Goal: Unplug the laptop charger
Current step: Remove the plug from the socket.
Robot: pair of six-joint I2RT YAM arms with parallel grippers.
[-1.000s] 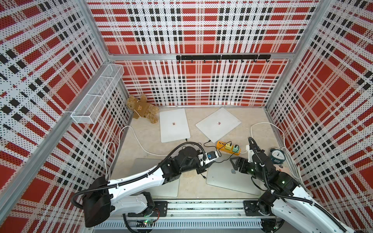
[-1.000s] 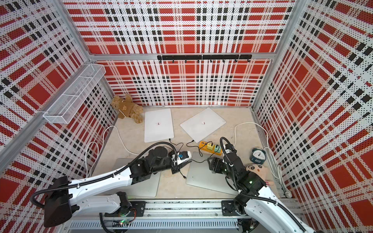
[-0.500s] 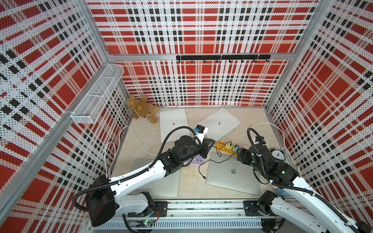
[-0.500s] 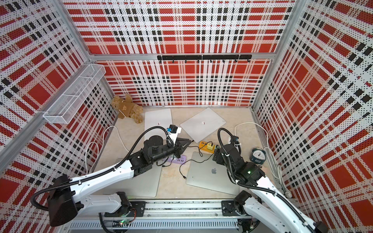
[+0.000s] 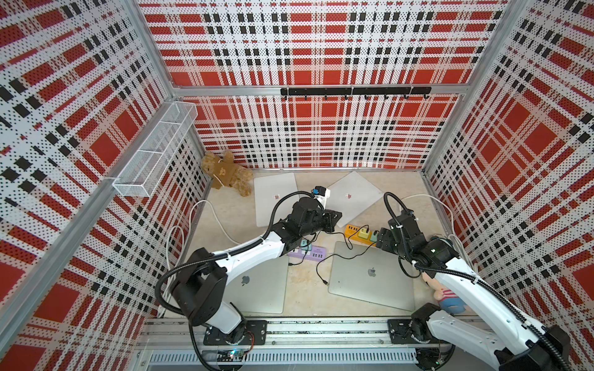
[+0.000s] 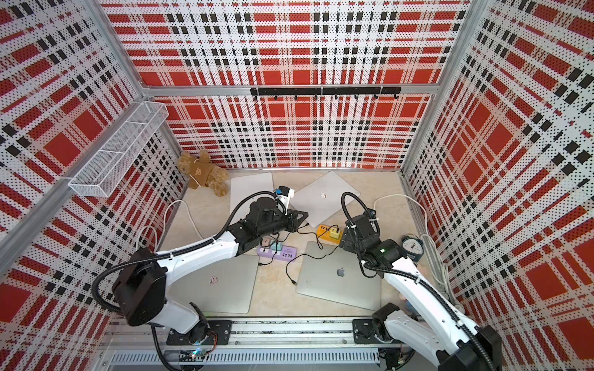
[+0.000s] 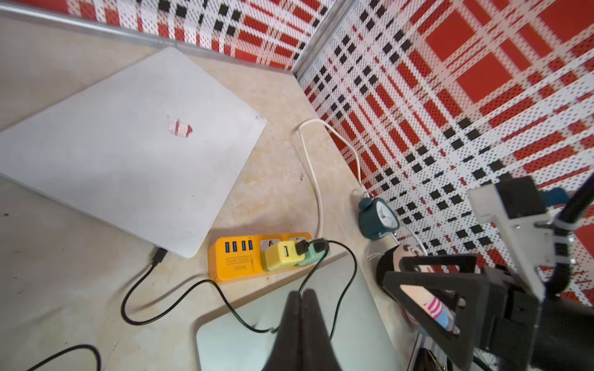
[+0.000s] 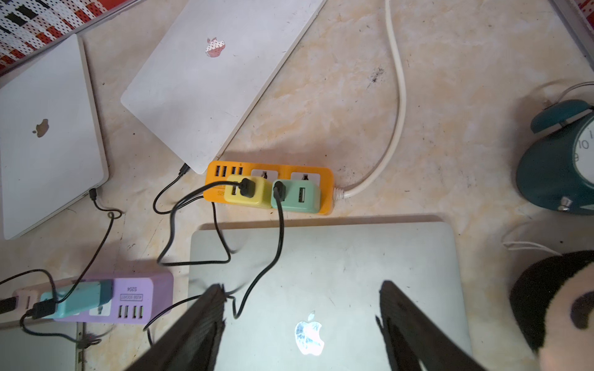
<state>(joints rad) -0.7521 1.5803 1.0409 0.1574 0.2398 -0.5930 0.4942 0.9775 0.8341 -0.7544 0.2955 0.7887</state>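
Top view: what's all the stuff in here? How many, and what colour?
laptops: four, silver; two at the back, two at the front
power strips: two, orange and purple; mid-table
plug adapters: four; yellow and green on the orange strip, teal and pale pink on the purple
cables: several thin black, two thick white; on the table
teddy bear: one, brown, back left corner
alarm clock: one, dark teal, right edge
doll: one, black hair, striped top, front right
wire basket: one, white, left wall
hook rail: one, black, back wall
left end effector: one, black, shut, raised mid-table
right end effector: one, black, open, over a front laptop
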